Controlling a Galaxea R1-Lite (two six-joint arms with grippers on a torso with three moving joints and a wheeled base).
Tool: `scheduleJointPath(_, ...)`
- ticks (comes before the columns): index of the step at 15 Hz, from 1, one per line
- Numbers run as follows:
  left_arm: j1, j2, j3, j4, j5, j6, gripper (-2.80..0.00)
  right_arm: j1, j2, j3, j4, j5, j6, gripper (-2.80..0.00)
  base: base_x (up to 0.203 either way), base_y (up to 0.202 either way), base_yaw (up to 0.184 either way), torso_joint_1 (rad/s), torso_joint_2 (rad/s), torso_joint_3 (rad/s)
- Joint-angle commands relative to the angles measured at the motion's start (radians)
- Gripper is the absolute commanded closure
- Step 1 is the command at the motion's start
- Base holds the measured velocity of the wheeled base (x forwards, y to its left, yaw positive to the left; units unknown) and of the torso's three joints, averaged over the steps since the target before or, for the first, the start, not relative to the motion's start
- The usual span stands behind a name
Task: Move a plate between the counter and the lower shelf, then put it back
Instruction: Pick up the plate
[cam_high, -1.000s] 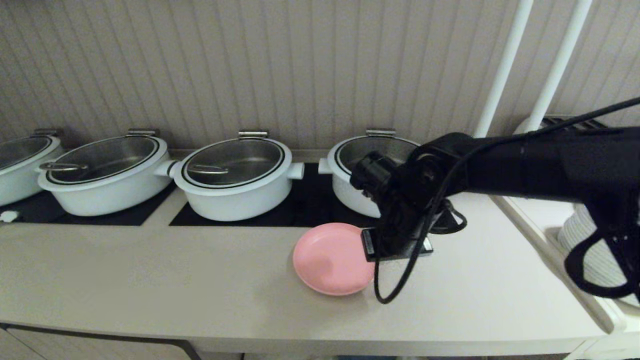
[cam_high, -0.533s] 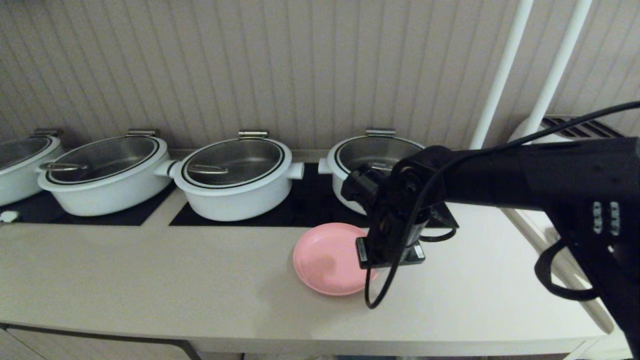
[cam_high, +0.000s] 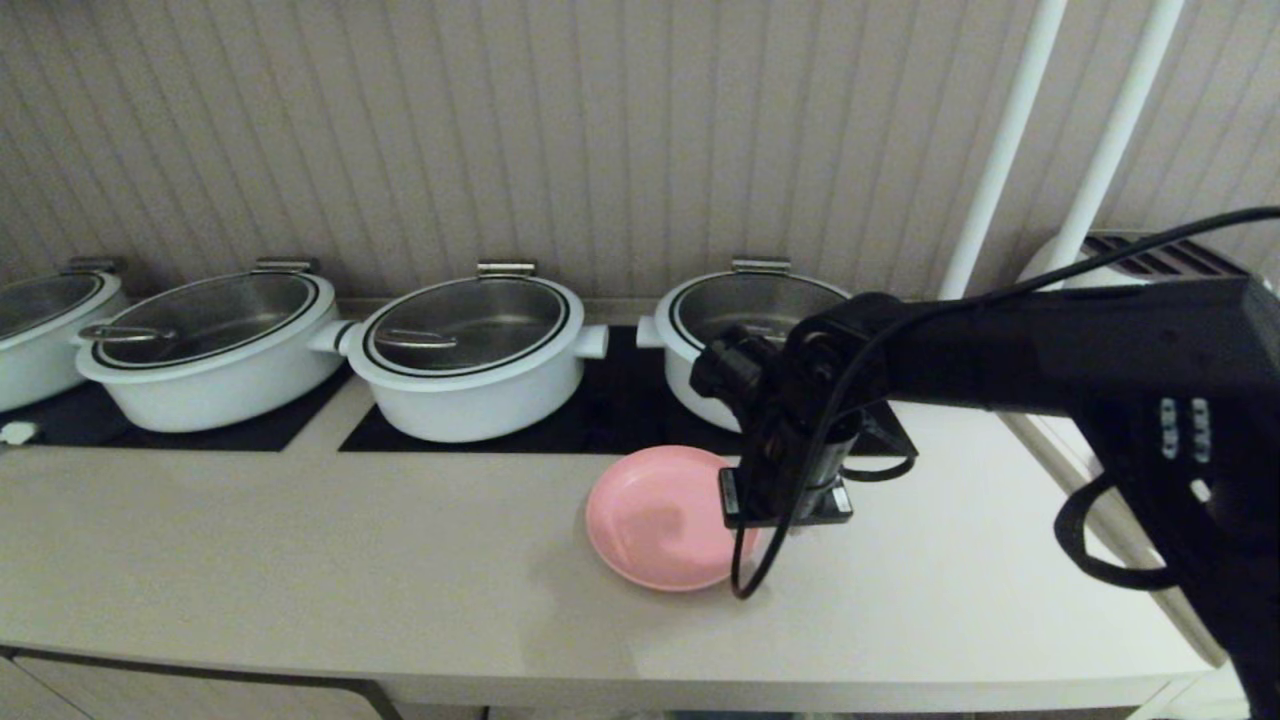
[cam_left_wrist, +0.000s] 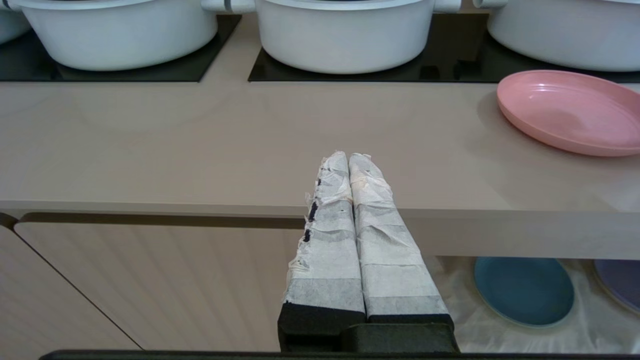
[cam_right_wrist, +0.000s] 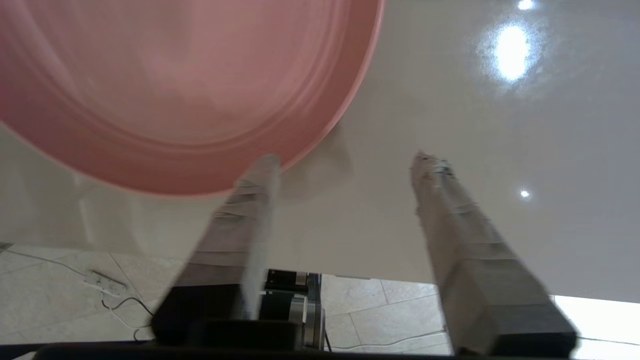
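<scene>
Plate (cam_high: 655, 520) sits on my counter (cam_high: 300, 560), nearer its right end, by the pots (cam_high: 470, 365). Left wrist: my left claw (cam_left_wrist: 349, 159) is closed off the front edge. Right wrist: my right claw (cam_right_wrist: 345, 160) gapes, empty, beside the rim.

The right gripper (cam_right_wrist: 345, 165) has opened its tape-wrapped fingers (cam_right_wrist: 250, 200) and come down beside the round matte pink plastic plate (cam_high: 660, 518); its black arm has shifted slightly left.
</scene>
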Motion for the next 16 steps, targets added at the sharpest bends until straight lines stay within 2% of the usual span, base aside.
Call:
scheduleJointPath(1, 0.000, 0.000, 0.000, 0.000, 0.000, 0.000, 0.00, -0.007, 0.005, -0.005, 0.004, -0.001, 0.003, -2.80, 0.000, 0.000, 0.000, 0.000, 0.00, 0.000)
scheduleJointPath(8, 0.000, 0.000, 0.000, 0.000, 0.000, 0.000, 0.00, -0.033, 0.071, -0.051, -0.010, 0.002, 0.005, -2.80, 0.000, 0.000, 0.000, 0.000, 0.00, 0.000)
scheduleJointPath(16, 0.000, 0.000, 0.000, 0.000, 0.000, 0.000, 0.00, -0.066, 0.132, -0.051, -0.156, 0.000, 0.001, -2.80, 0.000, 0.000, 0.000, 0.000, 0.00, 0.000)
